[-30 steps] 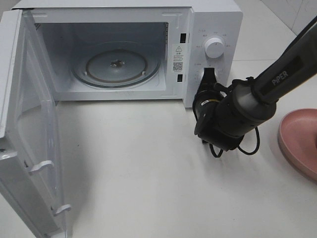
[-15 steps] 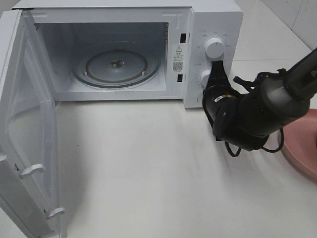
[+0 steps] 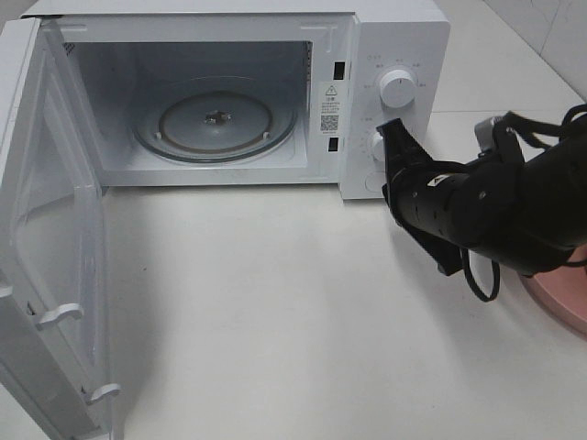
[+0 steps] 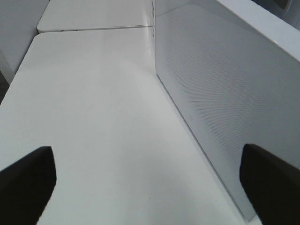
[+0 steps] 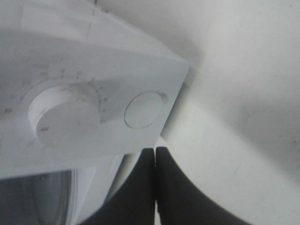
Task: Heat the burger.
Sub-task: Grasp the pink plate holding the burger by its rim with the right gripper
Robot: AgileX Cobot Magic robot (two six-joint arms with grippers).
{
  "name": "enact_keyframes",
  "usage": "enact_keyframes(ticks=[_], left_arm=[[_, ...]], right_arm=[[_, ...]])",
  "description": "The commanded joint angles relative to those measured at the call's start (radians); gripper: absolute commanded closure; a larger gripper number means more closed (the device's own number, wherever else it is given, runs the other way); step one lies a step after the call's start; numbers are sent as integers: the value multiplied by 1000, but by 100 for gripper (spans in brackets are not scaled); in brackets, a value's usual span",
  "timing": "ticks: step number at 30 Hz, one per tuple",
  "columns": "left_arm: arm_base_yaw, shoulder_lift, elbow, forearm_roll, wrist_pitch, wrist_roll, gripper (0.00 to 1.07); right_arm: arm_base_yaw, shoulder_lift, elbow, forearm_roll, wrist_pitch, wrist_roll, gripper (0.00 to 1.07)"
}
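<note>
while the door hangs open, microwave [image 3: 404,55]: we see its door [image 3: 46,247] swung wide to the left and the glass turntable [image 3: 216,119] bare.
burger: it shows in none of our views, so we cannot say where it is. nothing sits on the visible sliver of the pink plate [image 3: 569,307], most of which is hidden behind the right arm or cut off by the frame.
right end effector [image 3: 393,130]: fingers pressed together, holding nothing, tip at the control panel by the lower knob [image 5: 61,112] and round button [image 5: 144,109]; we cannot tell whether it touches.
left end effector [image 4: 147,159]: fingers wide apart, empty, above the surface [image 4: 93,93] beside the mesh door.
done: we judge only the door opening.
left: we judge loading the burger, closing the door and setting the knobs.
</note>
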Motion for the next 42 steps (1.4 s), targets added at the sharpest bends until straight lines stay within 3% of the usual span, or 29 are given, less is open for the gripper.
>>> enact_keyframes(ticks=[1,10,16,30,38,41,42], left_arm=[[-6,-20,2,-6,-4,-1,7],[-6,-20,2,-6,-4,-1,7],[-6,-20,2,-6,-4,-1,7],[-6,-20,2,-6,-4,-1,7],[-6,-20,2,-6,-4,-1,7],[-6,-20,2,-6,-4,-1,7],[-6,-20,2,-6,-4,-1,7]], right_arm=[[-5,-77,4,-19,127,-267,107],[-6,-214,4,-15,401,-874,104],[-28,-286,3,-46,624,-1091,103],[-209,-432,-5,-364,1093,-1054,99],[-312,-509,-89,-589,1315,-906,96],[-350,-509,-119,-686,1363,-819,90],[-370,-509,-125,-753,1378,-790,82]])
